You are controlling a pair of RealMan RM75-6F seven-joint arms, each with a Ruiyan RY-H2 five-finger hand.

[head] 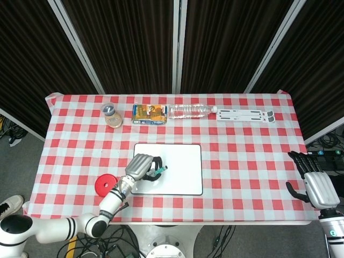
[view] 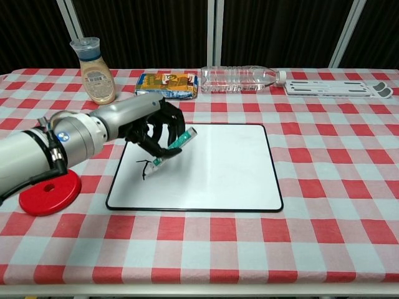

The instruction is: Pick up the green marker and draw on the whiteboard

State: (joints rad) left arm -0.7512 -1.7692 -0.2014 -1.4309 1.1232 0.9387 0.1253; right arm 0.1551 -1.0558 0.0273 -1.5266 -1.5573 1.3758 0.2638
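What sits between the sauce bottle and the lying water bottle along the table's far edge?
A yellow snack packet lies between the sauce bottle and the water bottle; both views show it.

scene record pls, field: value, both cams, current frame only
left hand: grips the green marker, tilted, tip down on the whiteboard
right hand: off the table's right edge, holds nothing, fingers apart
whiteboard: flat at table centre, short dark stroke near its left edge
red disc: left of the board
back row: sauce bottle upright, snack packet, water bottle on its side, white stand
surface: red checked tablecloth
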